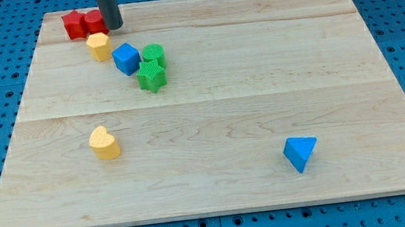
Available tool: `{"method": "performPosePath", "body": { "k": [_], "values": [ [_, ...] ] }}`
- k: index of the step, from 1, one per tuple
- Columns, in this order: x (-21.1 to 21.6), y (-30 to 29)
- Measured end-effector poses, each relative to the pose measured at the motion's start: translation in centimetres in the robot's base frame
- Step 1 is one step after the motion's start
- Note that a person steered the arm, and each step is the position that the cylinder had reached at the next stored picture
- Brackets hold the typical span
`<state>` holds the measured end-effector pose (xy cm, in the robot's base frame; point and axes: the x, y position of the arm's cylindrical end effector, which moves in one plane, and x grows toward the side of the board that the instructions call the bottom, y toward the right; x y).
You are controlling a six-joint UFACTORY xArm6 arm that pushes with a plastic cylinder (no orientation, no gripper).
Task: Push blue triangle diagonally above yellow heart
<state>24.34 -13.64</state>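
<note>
Risk noted: my tip (113,26) stands at the view's top left, touching the red block (82,24) and well apart from the blue triangle (299,152) at lower right, so a direct crossing could clip the blue cube (126,59) and green blocks (151,67) or nudge the yellow heart (104,142). No containers on the surface (259,69); no jaws exist, only a rod.

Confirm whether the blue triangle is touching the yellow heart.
No, the blue triangle sits apart at the view's lower right, the yellow heart at lower left.
</note>
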Motion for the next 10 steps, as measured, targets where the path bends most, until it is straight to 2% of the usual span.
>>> {"method": "performPosePath", "body": {
  "k": [1, 3, 5, 6, 8, 9, 10],
  "values": [
    [0.1, 5.8],
    [2.7, 13.7],
    [7.3, 13.8],
    [8.9, 12.5],
    [11.1, 13.5],
    [14.1, 18.1],
    [14.5, 16.1]
  ]
}}
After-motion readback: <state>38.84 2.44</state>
